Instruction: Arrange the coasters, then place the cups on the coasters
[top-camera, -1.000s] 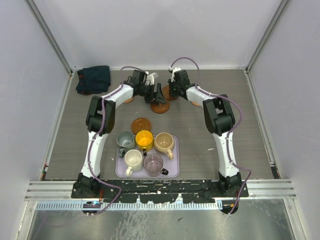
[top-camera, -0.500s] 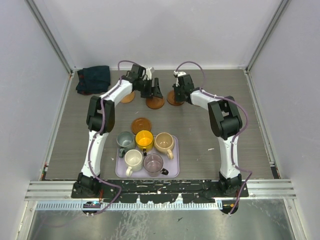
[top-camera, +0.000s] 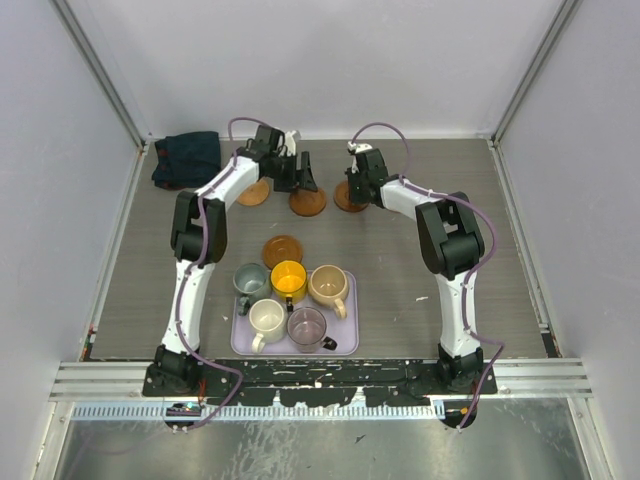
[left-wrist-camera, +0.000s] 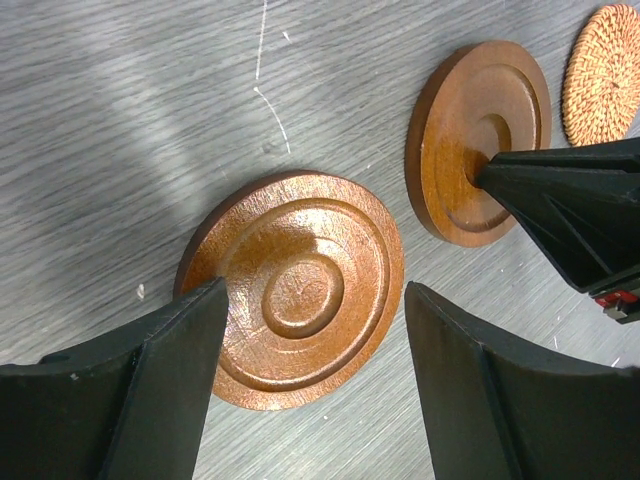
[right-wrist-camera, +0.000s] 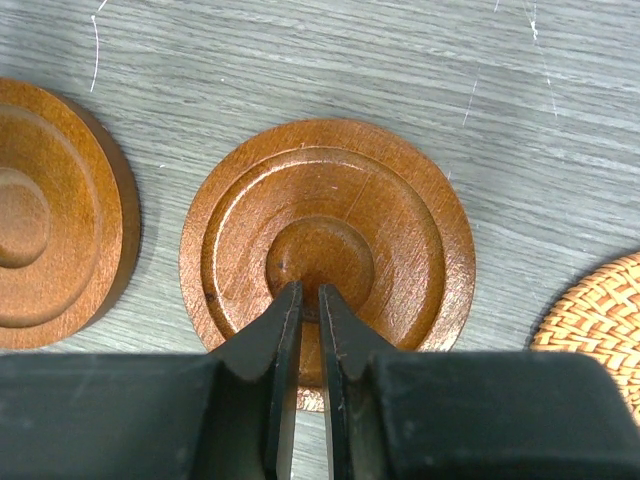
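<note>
Straddling a flat coaster (left-wrist-camera: 300, 235) with left gripper (left-wrist-camera: 312, 290) spread wide; at three o'clock from above, touching centre of neighbouring coaster (right-wrist-camera: 325, 200) with right gripper (right-wrist-camera: 309, 292) narrowed, empty

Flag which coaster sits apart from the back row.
The coaster just behind the lavender tray, next to the yellow cup; the rest lie in a row farther back.

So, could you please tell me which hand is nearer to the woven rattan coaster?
Right. The right hand touches the wooden coaster directly beside the woven coaster; the left hand straddles the next wooden coaster over, one disc farther away.
</note>
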